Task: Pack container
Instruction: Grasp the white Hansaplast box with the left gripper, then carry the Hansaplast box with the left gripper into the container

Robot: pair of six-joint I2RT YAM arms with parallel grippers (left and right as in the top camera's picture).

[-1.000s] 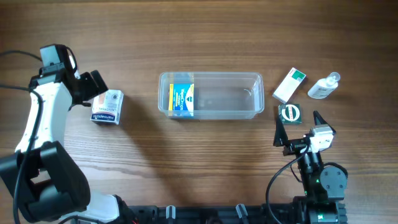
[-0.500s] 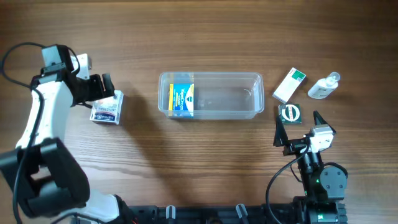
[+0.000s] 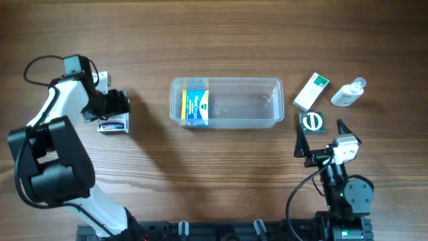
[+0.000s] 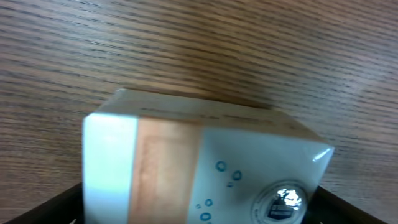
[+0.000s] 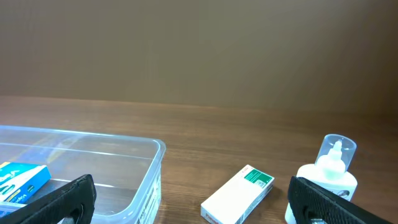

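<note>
Wood-grain table (image 3: 221, 181): container (image 3: 244, 104) at centre, blue-yellow box (image 3: 196, 107) in its left end. Left gripper (image 3: 119, 104) jaws apart, straddling white box (image 3: 114, 124). Right gripper (image 3: 321, 137) near right, jaws apart.

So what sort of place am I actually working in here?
Probably a robot test bench rather than a home or shop: a wood-grain table, a plain brown wall behind it, and a clear container with small packs like the green-and-white box laid out around it.
</note>
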